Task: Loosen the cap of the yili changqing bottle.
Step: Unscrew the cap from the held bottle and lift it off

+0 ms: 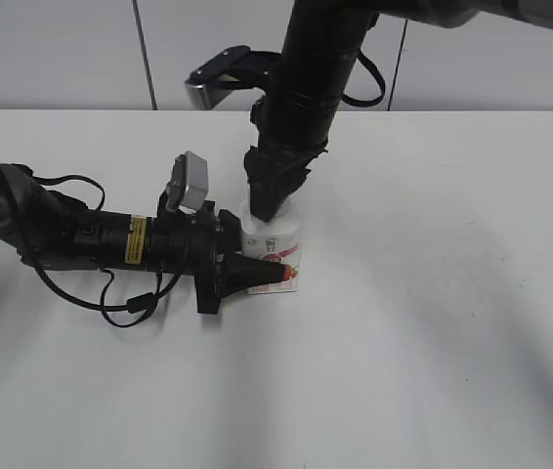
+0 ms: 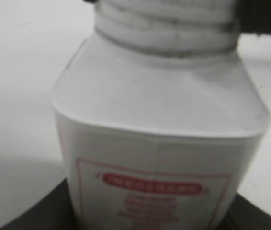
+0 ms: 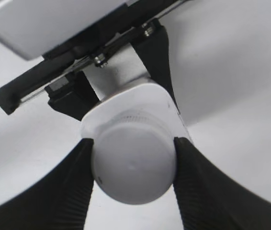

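Holding the bottle (image 1: pixel 275 256) tight low down, the left hand (image 1: pixel 257 272) steadies it; the right hand (image 3: pixel 134 167) pinches the cap (image 3: pixel 134 167) above and should twist slowly.

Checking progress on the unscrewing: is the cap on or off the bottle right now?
On. The cap sits on the bottle neck, with the right gripper fingers pressed on both sides.

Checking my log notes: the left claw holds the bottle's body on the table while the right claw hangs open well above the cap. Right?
Not quite. The right claw isn't above the cap: the right wrist view shows its fingers closed on both sides. The left claw does hold the bottle.
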`<action>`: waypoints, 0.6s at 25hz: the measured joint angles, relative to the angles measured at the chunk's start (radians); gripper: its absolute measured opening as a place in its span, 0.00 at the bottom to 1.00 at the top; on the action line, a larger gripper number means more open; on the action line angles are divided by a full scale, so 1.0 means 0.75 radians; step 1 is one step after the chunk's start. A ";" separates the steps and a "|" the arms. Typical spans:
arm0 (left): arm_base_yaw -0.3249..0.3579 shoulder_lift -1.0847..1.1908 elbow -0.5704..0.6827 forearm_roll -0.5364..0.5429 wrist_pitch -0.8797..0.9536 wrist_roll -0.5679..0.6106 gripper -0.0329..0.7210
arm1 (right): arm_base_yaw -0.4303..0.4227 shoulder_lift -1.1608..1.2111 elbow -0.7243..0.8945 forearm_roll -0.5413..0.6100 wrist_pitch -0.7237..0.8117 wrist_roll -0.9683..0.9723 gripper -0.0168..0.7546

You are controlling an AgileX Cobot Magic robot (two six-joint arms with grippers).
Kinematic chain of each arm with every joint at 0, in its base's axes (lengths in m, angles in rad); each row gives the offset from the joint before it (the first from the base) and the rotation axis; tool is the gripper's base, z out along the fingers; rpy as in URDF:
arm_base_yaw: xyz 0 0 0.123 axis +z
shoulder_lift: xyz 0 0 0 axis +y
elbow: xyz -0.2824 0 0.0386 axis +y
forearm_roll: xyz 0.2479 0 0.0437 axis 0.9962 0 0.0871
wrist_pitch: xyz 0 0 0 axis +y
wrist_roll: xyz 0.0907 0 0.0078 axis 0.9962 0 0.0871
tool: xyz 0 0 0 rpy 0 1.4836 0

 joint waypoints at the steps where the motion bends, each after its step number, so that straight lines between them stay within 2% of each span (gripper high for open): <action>1: 0.000 0.000 0.000 0.000 -0.001 0.001 0.53 | 0.000 0.000 0.000 0.000 0.000 -0.055 0.54; 9: 0.000 0.000 -0.001 0.010 -0.001 0.003 0.53 | 0.000 0.000 -0.003 0.000 0.000 -0.421 0.54; 15: 0.001 -0.001 -0.002 0.022 -0.001 -0.004 0.53 | 0.000 0.000 -0.004 0.001 0.000 -0.558 0.53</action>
